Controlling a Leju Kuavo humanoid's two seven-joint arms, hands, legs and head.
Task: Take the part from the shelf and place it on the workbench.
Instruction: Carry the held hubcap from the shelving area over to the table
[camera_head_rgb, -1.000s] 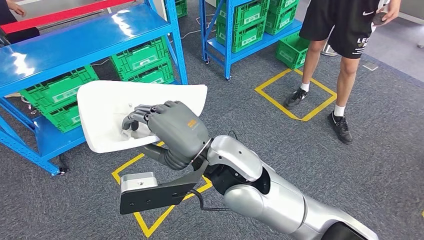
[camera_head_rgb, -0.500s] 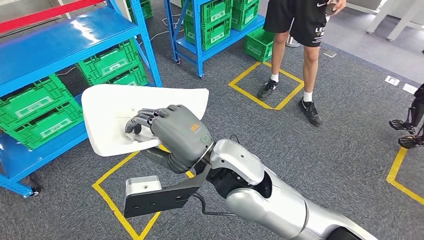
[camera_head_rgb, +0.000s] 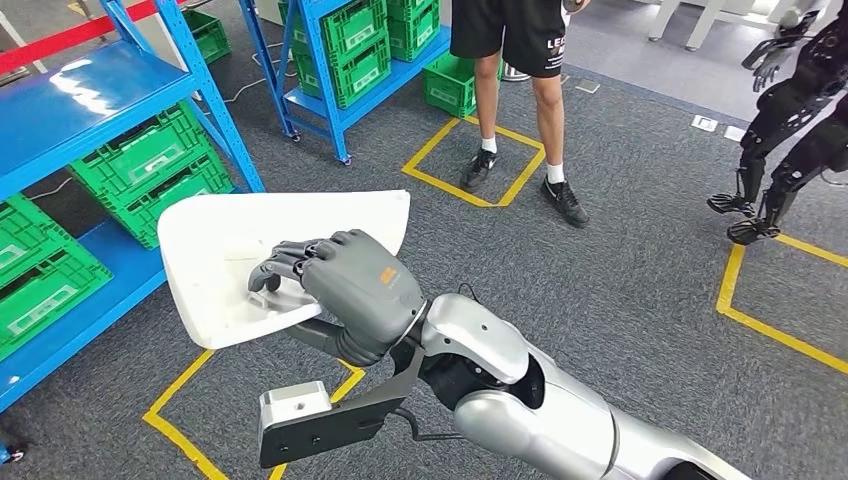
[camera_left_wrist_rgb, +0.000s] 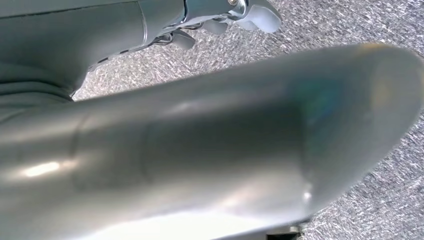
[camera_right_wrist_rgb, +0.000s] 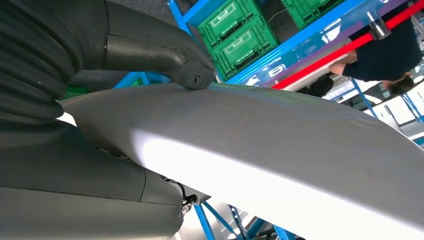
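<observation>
The right hand (camera_head_rgb: 350, 285) holds the wide, flat white plastic part (camera_head_rgb: 230, 250) in the air in front of the robot, above the grey carpet floor (camera_head_rgb: 620, 260). In the head view the dark fingers (camera_head_rgb: 285, 255) curl over the upper face of the panel, and the grey palm lies against its near edge. In the right wrist view the thick thumb (camera_right_wrist_rgb: 192, 72) presses on one face of the white panel (camera_right_wrist_rgb: 280, 150), so the part is pinched between thumb and fingers, and the grip looks firm. The long axis of the part runs across the picture, roughly level, from the rounded end near the blue metal shelf with green plastic crates (camera_head_rgb: 130, 170) to the squarer end that points toward the person in dark shorts (camera_head_rgb: 515, 60). Most of the panel lies beyond and to the left of the fingers, so the hand carries it from its near edge and the far side hangs free. No desk is seen in these views, so I judge that the part is off the shelf and the carrying step is in progress; the placing is not yet done. The state of the left hand I cannot tell, because the left wrist view is blurred by a silver arm surface. A second dark robot (camera_head_rgb: 790, 110) stands well apart on the right.
</observation>
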